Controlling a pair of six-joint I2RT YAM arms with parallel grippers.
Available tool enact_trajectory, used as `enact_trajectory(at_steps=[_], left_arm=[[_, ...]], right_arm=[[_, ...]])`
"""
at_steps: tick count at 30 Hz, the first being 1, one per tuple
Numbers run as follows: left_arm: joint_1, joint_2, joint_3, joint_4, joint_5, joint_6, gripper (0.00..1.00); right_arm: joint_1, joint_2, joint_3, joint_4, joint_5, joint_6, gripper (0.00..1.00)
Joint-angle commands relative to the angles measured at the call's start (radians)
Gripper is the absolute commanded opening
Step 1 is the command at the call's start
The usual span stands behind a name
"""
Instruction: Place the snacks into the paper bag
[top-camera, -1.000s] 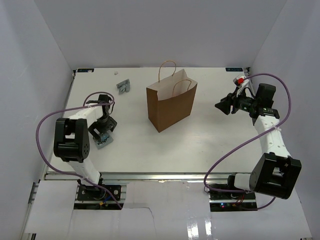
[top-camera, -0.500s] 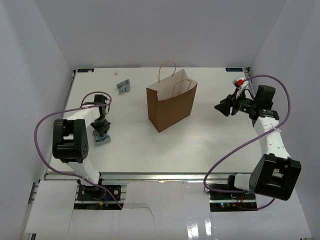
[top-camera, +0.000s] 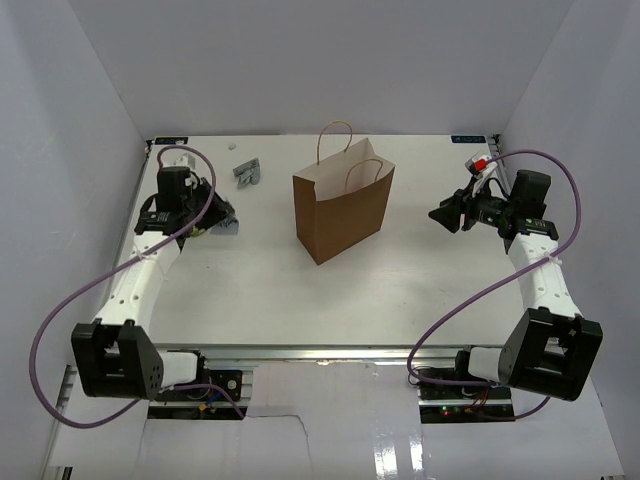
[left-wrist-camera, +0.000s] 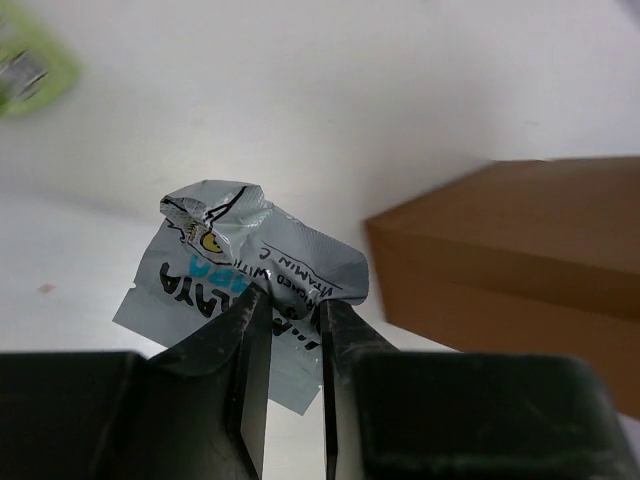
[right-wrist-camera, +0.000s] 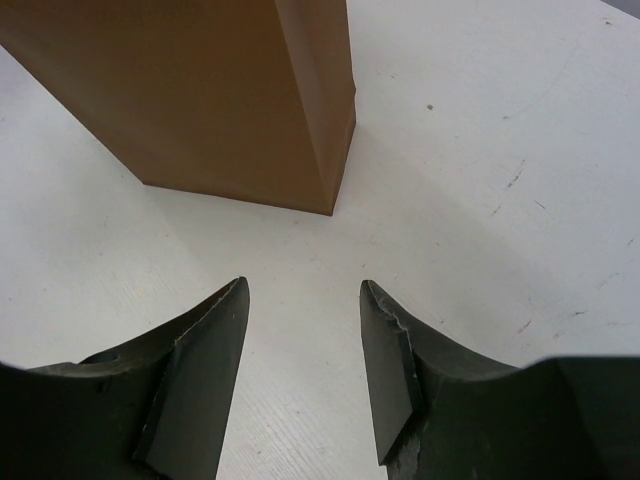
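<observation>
1. Since a second ago, the left arm is reaching much further out over the white bench (top-camera: 400, 290). Its left hand (top-camera: 215, 222) is lifting a small crinkly silver-blue foil packet (left-wrist-camera: 240, 270) off the bench.
2. This hand is pinching the packet by a bunched fold near its middle, with its jaws almost together. The packet is hanging in the air to the left of the tall brown paper bag (top-camera: 343, 212), well apart from it.
3. The right hand (top-camera: 445, 213) is waiting on the other side of the bag, with its fingers wide and holding nothing.
4. A grey foil packet (top-camera: 247, 171) is lying at the far side of the bench.
5. The foil looks slippery and only a bunched fold is being held, so I think a fast swing could shake the packet loose.
6. Nothing is holding the bag. A bump on its rim or its loop handles (top-camera: 337, 135) could tip it over.
</observation>
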Motion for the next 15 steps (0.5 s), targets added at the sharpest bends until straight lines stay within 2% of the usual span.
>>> enact_trajectory(at_steps=[1,3,8,15], left_arm=[[-0.06,-0.085,0.104,0.168,0.238,0.067,0.0],[-0.139,-0.084,0.151,0.228,0.292,0.095,0.0],[-0.31,0.005,0.361,0.234,0.335,0.153,0.0],[-0.369,0.097,0.477,0.239,0.279,0.117,0.0]], right_arm=[[-0.006,-0.021,0.013,-0.007,-0.02,-0.013,0.54],[-0.006,-0.023,0.012,-0.009,-0.019,-0.015,0.54],[-0.004,-0.029,0.01,-0.009,-0.017,-0.016,0.54],[-0.006,-0.044,-0.005,-0.013,-0.014,-0.023,0.54]])
